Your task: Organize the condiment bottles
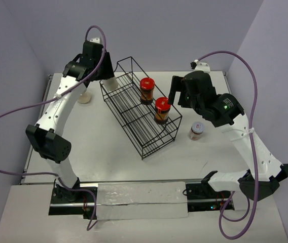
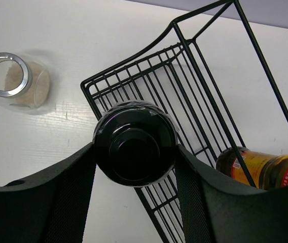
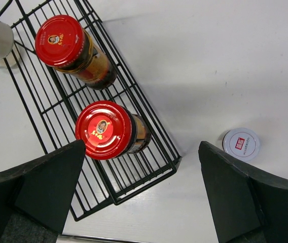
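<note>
pale jar [image 1: 84,97]: far left, upright on the worktop [image 1: 108,157], lid off or clear (steel rim shows in the left wrist view). Well left of the rack, apart from both pincers.
left pincer [image 2: 135,158]: clamped on the black-capped jar [image 2: 134,136], one finger on each side of the cap.
black-capped jar position: at the far-left end of the wire rack [image 1: 131,116]. Can't tell if it's inside the end wire or just outside, or if it's resting on anything.
far red-lid jar [image 1: 147,90]: upright in the rack, mid-length.
near red-lid jar [image 1: 162,110]: upright in the rack, just beside the first, toward the right end.
right pincer [image 3: 144,192]: fingers wide apart, nothing between them. Hangs above the rack's right end; near red-lid jar sits well below its left finger [image 3: 42,187].
white-lid jar [image 1: 196,130]: upright on the worktop, just right of the rack, far below the right pincer's right finger, not touching it.
</note>
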Robot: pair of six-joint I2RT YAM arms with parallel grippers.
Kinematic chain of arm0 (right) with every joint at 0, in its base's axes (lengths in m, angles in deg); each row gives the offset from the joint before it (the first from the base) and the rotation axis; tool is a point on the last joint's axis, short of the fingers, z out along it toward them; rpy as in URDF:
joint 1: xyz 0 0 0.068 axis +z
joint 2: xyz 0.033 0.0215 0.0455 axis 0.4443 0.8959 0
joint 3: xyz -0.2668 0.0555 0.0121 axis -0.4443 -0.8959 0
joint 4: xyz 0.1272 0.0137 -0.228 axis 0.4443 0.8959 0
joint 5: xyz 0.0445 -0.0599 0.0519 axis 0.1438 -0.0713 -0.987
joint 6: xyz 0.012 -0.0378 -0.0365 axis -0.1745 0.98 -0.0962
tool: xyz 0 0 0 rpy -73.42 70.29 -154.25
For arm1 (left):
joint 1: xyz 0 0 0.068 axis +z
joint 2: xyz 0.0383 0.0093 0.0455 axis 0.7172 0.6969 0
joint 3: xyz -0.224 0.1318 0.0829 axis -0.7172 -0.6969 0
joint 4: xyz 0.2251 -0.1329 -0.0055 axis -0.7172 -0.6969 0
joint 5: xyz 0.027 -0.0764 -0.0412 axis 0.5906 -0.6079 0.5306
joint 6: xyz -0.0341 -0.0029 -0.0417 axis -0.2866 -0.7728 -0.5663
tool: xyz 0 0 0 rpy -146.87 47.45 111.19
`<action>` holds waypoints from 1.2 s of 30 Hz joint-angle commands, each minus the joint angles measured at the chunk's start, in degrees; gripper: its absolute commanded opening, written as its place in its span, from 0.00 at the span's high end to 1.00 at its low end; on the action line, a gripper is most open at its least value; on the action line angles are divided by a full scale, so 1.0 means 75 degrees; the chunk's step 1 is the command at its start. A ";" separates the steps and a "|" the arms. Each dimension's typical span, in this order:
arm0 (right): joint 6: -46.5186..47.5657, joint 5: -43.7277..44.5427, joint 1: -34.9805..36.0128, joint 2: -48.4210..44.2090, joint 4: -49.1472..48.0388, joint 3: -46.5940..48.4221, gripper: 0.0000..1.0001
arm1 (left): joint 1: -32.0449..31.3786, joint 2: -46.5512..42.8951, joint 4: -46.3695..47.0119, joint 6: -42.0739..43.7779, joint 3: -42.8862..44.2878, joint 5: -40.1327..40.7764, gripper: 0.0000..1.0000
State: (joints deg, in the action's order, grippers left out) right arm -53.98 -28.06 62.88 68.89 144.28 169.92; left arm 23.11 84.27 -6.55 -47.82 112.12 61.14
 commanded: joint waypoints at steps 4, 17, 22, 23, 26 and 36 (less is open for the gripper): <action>-0.0091 0.0187 -0.0036 -0.0195 -0.0140 -0.0099 0.00 | -0.0254 0.0414 0.0543 0.0196 0.0746 0.0657 0.90; -0.0114 0.0145 -0.0062 -0.0289 -0.0175 -0.0197 0.00 | -0.0711 0.1010 0.0445 0.0378 0.0853 0.1089 0.90; -0.0126 0.0192 -0.0073 -0.0289 -0.0140 -0.0207 0.00 | -0.0954 0.1227 0.0283 0.0529 0.0923 0.1630 0.80; -0.0126 0.0203 -0.0084 -0.0289 -0.0129 -0.0207 0.00 | -0.1009 0.1250 0.0272 0.0551 0.0944 0.1698 0.75; -0.0162 0.0366 -0.0097 -0.0306 -0.0084 -0.0260 0.00 | -0.1163 0.1280 0.0239 0.0634 0.0900 0.1963 0.32; -0.0316 0.0470 -0.2030 -0.1508 -0.0755 -0.2305 0.00 | -0.1433 0.0965 0.0127 0.0673 0.1162 0.2434 0.12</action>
State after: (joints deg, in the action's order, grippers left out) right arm -56.54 -20.25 55.45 62.67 143.33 158.48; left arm 13.18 94.33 -6.54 -43.53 116.81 76.10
